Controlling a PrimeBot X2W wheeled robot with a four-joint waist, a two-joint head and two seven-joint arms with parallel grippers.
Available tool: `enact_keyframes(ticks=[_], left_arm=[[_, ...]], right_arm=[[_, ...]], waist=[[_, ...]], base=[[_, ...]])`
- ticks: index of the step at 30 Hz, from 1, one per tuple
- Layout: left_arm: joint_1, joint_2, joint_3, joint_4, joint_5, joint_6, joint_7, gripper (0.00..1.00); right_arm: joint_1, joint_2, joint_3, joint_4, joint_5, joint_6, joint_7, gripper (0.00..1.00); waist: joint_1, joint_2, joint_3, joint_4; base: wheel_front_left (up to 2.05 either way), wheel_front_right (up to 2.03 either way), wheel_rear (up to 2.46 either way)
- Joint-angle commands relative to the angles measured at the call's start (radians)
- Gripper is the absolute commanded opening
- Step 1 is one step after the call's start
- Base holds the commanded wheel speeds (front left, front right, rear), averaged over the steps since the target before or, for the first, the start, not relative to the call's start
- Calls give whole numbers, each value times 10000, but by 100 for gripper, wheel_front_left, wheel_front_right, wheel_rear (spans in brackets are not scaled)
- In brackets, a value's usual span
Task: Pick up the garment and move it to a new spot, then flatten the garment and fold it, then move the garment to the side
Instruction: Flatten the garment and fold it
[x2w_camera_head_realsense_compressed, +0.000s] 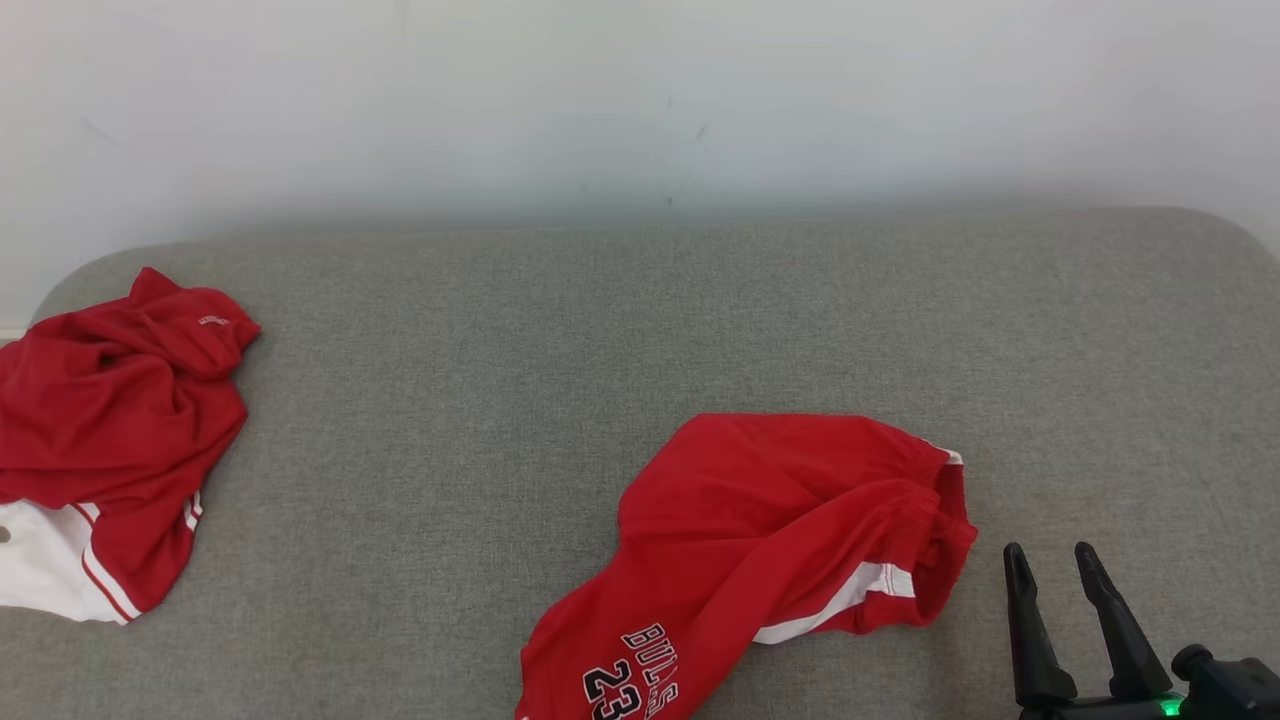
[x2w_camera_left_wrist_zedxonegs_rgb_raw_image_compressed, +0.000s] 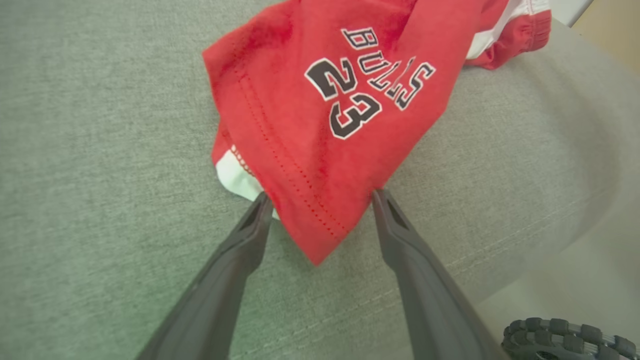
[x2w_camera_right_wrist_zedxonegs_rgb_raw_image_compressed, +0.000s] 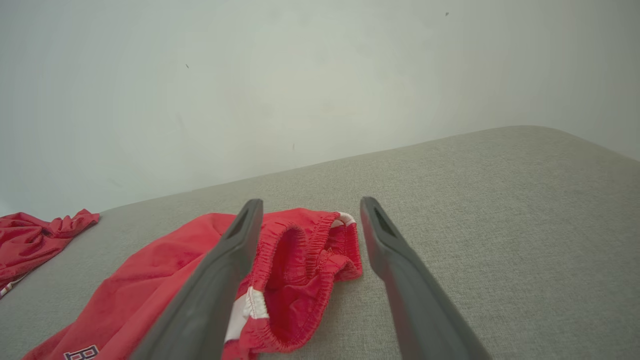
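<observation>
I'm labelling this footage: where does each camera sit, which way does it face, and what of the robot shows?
Head view: on the head, looking forward and down at the grey cushion, red shorts and a second red garment; open right gripper at lower right.
Left wrist view: on the left wrist, looking down along the open left gripper at the shorts' printed hem.
Right wrist view: on the right wrist, looking across the cushion toward the wall, over the shorts' waistband; its fingers show.
Shared: all three show the shorts.
</observation>
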Motion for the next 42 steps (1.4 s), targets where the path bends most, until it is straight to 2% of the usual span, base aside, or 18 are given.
enact_keyframes(ticks=[1, 3, 4, 5, 11, 21, 30, 42], left_arm=[[-107, -36, -95, 161, -140, -11, -32, 98], [-304, -55, -125, 335, -232, -11, -34, 44], [-345, -55, -120, 483, -319, -2, -32, 34], [-401, -61, -208, 566, -284, -1, -32, 0], [-538, -43, 105, -383, -191, -1, -32, 0], [-883, 636, 334, -1569, 94, -1, -32, 0], [-1931, 1254, 387, -876, -131, -2, 0, 0], [-3654, 1320, 260, 994, -628, -2, -23, 0]], right_arm=[[-41, 42, -8, -15, 3, -28, -2, 100], [-35, 53, -23, -8, -13, -28, -2, 100], [-30, 60, -26, -3, -22, -28, -2, 100], [-35, 62, -11, -22, -30, -28, -2, 100], [18, 43, -72, -90, -44, -28, -2, 100], [-51, 25, 88, 52, 32, -29, -2, 100], [-293, 32, 248, 372, 151, -29, -2, 100], [-730, -59, 367, 743, 209, -29, -2, 100]], waist=[[0, -1, 8, 0], [0, -1, 15, 6], [0, -1, 14, 8], [0, -1, 14, 4], [0, -1, 26, 57], [0, -1, 33, 38], [0, -1, 199, -338], [0, -1, 605, -838]], base=[[0, 0, 0], [0, 0, 0], [0, 0, 0], [0, 0, 0], [0, 0, 0], [0, 0, 0], [0, 0, 0], [0, 0, 0]])
